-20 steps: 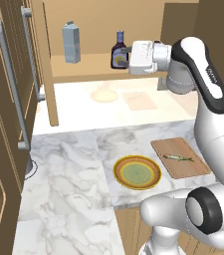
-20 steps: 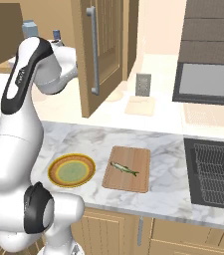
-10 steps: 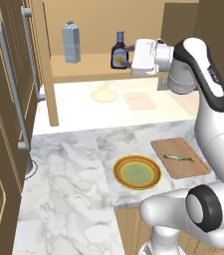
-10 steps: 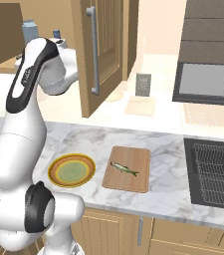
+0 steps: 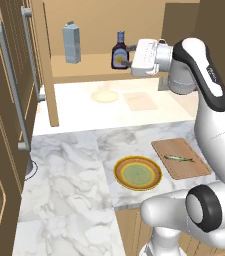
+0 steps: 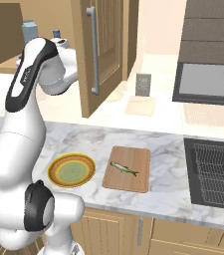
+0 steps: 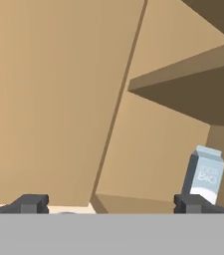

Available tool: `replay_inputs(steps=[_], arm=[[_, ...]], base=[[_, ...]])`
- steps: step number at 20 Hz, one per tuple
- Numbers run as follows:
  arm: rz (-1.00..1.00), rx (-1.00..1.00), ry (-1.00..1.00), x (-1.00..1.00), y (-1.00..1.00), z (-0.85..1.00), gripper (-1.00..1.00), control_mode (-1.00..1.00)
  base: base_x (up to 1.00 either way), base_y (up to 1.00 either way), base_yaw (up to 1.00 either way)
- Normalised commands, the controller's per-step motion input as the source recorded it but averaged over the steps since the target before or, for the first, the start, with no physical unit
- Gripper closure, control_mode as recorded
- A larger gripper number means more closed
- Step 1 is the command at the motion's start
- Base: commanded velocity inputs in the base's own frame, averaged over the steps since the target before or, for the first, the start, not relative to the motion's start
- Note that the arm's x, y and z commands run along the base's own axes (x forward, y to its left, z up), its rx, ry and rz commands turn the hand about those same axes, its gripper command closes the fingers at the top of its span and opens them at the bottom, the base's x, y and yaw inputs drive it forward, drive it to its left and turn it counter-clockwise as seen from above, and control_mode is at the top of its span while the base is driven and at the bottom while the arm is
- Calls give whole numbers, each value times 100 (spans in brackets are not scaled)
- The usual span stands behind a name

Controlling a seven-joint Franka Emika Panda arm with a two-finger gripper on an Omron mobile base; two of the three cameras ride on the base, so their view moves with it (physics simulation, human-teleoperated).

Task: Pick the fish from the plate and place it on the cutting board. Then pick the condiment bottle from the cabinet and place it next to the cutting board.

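fish (image 5: 179, 158) already on cutting board (image 5: 181, 158); tool (image 5: 130, 56) spread wide, empty, at condiment bottle (image 5: 119, 51) in cabinet (image 5: 91, 64): best centre on body, close gently, avoid carton (image 5: 72, 42).

I see tan cabinet (image 7: 58, 99) walls and a shelf (image 7: 193, 94) edge. A grey-blue carton (image 7: 203, 174) stands far right. Finger tips (image 7: 31, 203) sit wide apart.

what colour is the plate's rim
Orange-yellow, around a pale green centre; the plate shows best in the left base view.
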Motion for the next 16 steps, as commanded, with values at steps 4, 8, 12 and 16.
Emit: replay_inputs(steps=[4, 8, 12, 16], arm=[[-6, 0, 0, 9, 0, 0, -100, -100], [-6, 0, 0, 12, 0, 0, -100, -100], [-5, 0, 0, 20, 0, 0, -100, -100], [-5, 0, 0, 28, -3, 0, -100, -100]], base=[[0, 0, 0], [0, 0, 0], [0, 0, 0], [0, 0, 0]])
